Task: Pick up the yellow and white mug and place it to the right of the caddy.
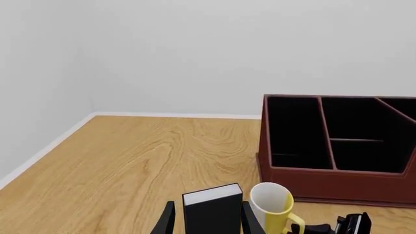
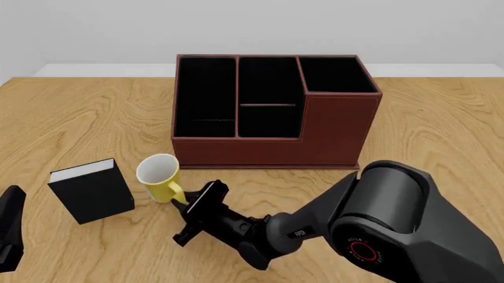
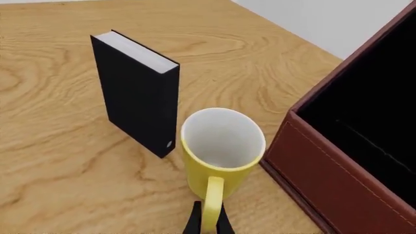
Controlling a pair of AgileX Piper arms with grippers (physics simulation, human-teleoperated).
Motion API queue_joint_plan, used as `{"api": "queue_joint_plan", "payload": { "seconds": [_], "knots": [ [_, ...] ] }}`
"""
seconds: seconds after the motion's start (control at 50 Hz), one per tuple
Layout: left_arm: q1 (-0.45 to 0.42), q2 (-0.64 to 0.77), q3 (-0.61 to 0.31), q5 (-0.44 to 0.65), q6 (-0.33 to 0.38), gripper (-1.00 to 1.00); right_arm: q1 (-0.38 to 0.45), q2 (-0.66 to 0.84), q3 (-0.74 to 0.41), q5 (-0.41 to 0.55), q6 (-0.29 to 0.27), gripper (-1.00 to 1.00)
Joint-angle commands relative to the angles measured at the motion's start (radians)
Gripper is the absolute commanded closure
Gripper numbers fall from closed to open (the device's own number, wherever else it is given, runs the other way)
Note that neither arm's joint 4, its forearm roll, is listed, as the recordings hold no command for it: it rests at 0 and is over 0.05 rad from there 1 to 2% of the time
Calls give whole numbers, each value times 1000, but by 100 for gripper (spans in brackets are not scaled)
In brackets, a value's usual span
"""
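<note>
Right gripper reaches in from the near side, fingers closed narrow on the handle of the yellow and white mug. Mug stands upright between black book and caddy, near its left front corner. Handle grip suits lifting it rightward.

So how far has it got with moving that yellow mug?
Early on. The yellow and white mug stands on the table in front of the caddy's left end, beside a black book, so nothing is delivered. In hand: the right gripper has its fingers either side of the mug's handle; whether they grip is unclear. Left: lift and set it down right of the caddy.
</note>
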Motion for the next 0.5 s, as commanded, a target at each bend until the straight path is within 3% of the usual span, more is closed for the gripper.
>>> {"api": "queue_joint_plan", "payload": {
  "seconds": [0.02,0.5],
  "knots": [
    [-4,-4,-4,6,1,-100,4,-7,7,-11,0,100],
    [-24,-2,-15,10,5,-100,-5,-83,110,-81,-33,100]
  ]
}}
